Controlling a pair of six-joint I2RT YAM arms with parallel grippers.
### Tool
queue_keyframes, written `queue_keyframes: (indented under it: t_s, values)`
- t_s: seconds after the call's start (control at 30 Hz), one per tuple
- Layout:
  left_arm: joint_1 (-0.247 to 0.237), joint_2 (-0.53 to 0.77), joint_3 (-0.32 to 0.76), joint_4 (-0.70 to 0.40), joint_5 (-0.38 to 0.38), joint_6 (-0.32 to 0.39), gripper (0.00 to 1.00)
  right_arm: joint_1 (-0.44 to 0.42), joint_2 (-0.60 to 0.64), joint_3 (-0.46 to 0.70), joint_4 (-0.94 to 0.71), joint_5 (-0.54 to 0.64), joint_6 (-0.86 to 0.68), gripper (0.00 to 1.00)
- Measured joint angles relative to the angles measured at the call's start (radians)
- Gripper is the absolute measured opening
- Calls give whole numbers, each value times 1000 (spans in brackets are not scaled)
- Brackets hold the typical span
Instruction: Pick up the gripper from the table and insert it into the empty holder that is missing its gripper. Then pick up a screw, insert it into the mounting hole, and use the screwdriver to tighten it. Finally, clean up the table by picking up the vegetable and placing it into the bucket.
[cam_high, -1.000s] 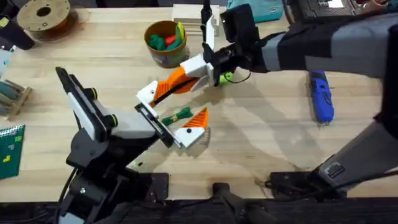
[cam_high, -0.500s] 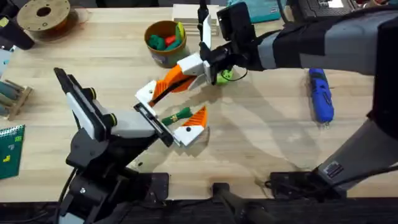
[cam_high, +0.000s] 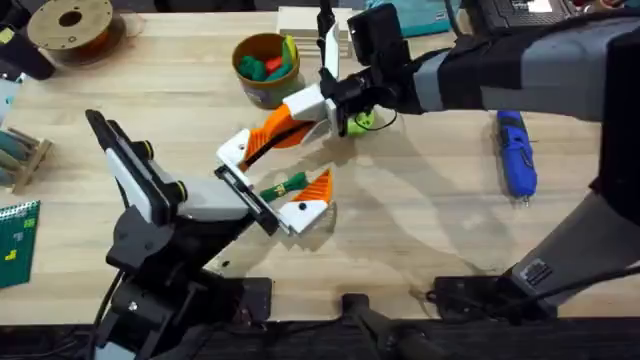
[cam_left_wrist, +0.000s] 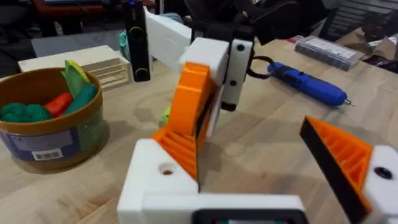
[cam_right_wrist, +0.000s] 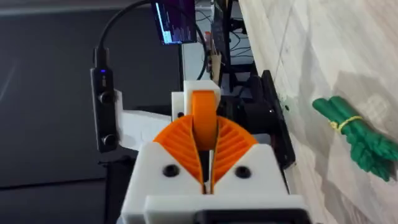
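Note:
My left gripper (cam_high: 280, 172) stands open over the table's middle. One of its fingers is the plain white holder (cam_high: 236, 150), the other carries an orange pad (cam_high: 314, 192). My right gripper (cam_high: 305, 112) is shut on the orange gripper (cam_high: 272, 130) and holds it tilted, with its lower end against the holder (cam_left_wrist: 155, 177). In the right wrist view the orange gripper (cam_right_wrist: 204, 121) sits between my ribbed pads. On the table between the left fingers lies the green vegetable (cam_high: 283, 185). The yellow bucket (cam_high: 265, 68) stands at the far middle. At the right lies the blue screwdriver (cam_high: 517, 155).
A round green disc (cam_high: 362, 122) lies just in front of the right gripper. A brown filament spool (cam_high: 70, 25) sits at the far left, with wooden blocks (cam_high: 300, 20) behind the bucket. A small wooden rack (cam_high: 20, 155) and a green card (cam_high: 15, 240) are at the left edge.
The right gripper has shifted slightly to the left with the orange gripper in it. The left arm has nudged a little to the left.

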Motion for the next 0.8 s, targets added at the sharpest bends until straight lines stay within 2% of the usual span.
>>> queue_keyframes:
  t_s: [0.07, 0.23, 0.3, 0.33, 0.63, 0.8]
  values:
    - [0, 0, 0, 0, 0, 0, 987, 0, 0, 0, -1, 0, 0, 108]
    - [-8, 0, 0, 2, 43, 11, 987, 5, 3, 0, -3, 15, 1, 489]
    - [-8, 0, 0, 2, 51, 12, 987, 3, 6, 0, 13, 14, -3, 691]
    - [-8, 0, 0, 2, 53, 12, 987, 1, 6, 0, 18, 13, -1, 727]
    - [-8, 0, 0, 2, 58, 12, 987, -27, 6, 0, 29, 17, -3, 765]
    - [-8, 0, 0, 2, 58, 12, 987, -71, 6, 0, 81, 130, -5, 768]
